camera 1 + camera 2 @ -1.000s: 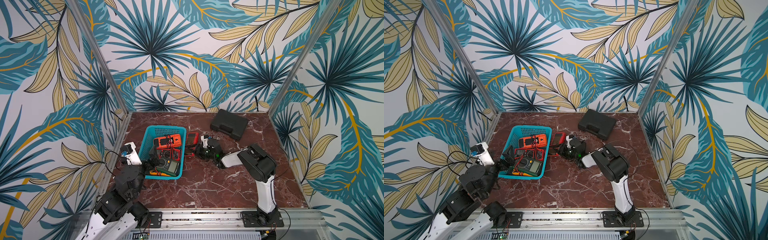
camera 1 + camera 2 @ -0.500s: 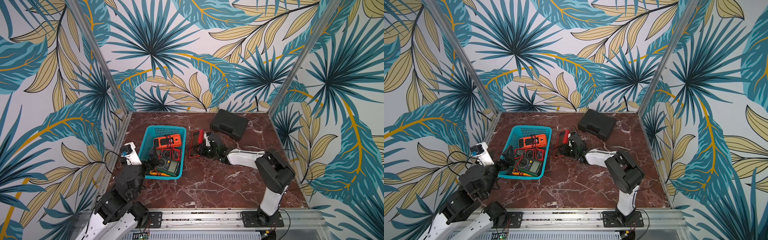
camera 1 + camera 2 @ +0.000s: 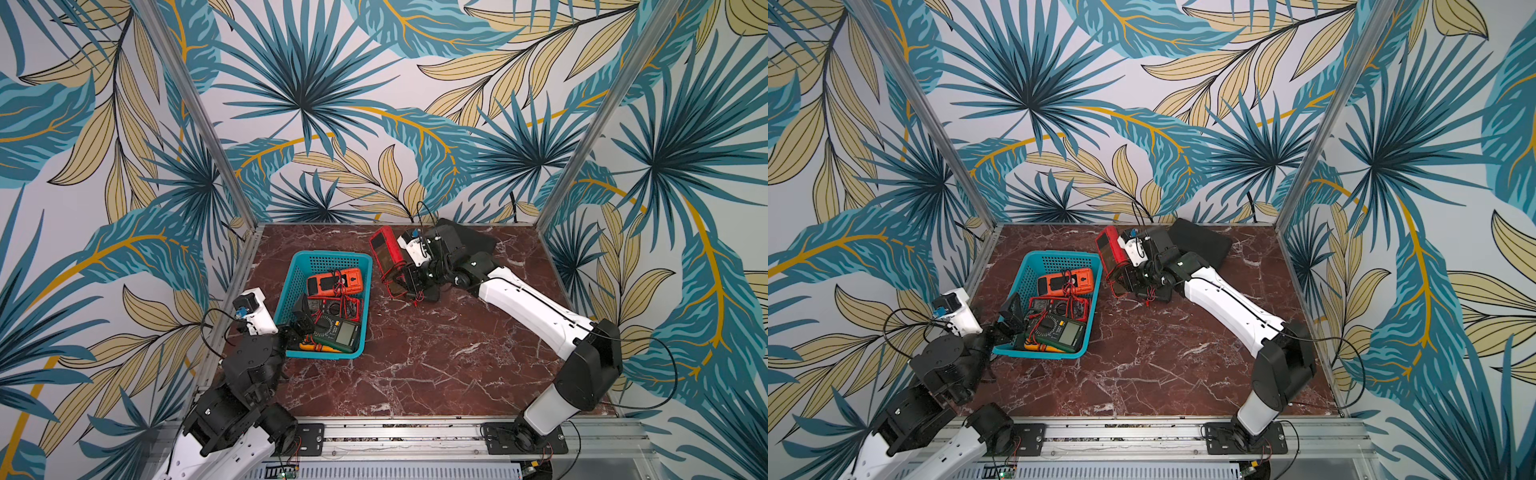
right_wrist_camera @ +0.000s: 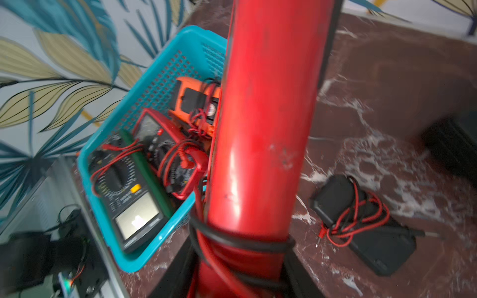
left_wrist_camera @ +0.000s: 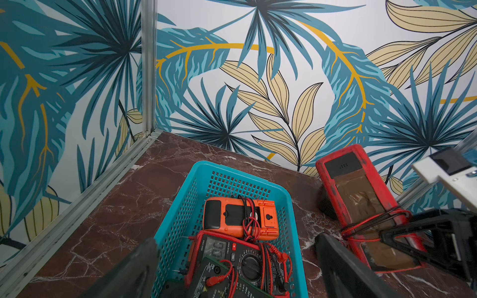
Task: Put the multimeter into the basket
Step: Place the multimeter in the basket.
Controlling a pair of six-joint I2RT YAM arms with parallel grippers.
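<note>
Red plastic stands out: the red multimeter (image 3: 384, 251), leads wound round its lower end, is clamped in the right hand (image 3: 405, 280) and held tilted off the bench (image 3: 415, 365). It is just right of the teal basket (image 3: 328, 259), outside it. Below it a black device (image 4: 361, 224) with red leads lies on the marble. An orange multimeter (image 3: 334, 282) and a green multimeter (image 3: 338, 332) lie in the basket. At the basket's near-left corner the left hand (image 3: 297, 322) hangs spread wide, holding nothing. A black case (image 3: 478, 243) sits far right.
</note>
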